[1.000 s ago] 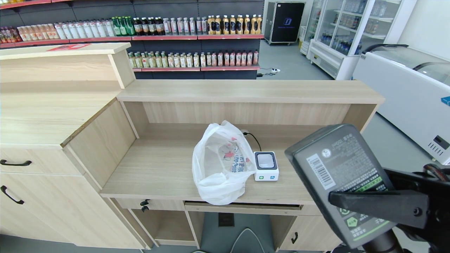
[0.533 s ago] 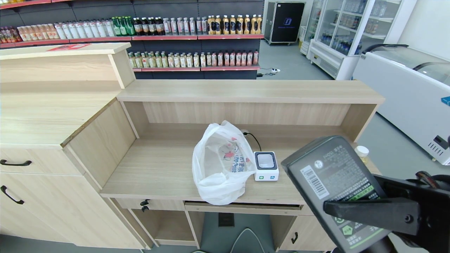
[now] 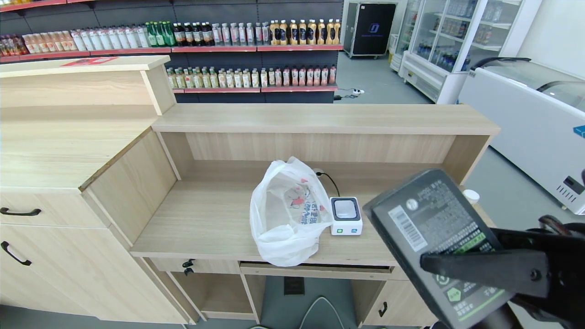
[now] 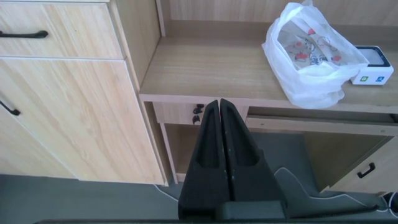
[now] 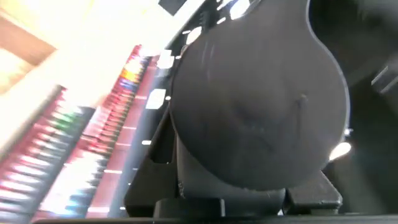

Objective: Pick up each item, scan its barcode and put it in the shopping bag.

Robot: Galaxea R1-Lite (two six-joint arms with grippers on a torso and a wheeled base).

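Head view: dark grey pack (image 3: 429, 214) sits in the lower right of the frame, gripped across its lower half by the right tool (image 3: 450, 269). Its long axis runs from upper left to lower right and its barcode (image 3: 408, 228) faces up, with the scanner (image 3: 346, 214) just left of it on the tabletop (image 3: 205, 219), beside the shopping bag (image 3: 283, 219). Left wrist view: left tool (image 4: 219, 109) is closed on nothing at lower centre, well apart from the shopping bag at upper right. Right wrist view: the pack's dark end (image 5: 261, 106) sits close to the lens.

White barcode label (image 3: 408, 228) and fine print on dark package (image 3: 441, 212), seemingly illegible.
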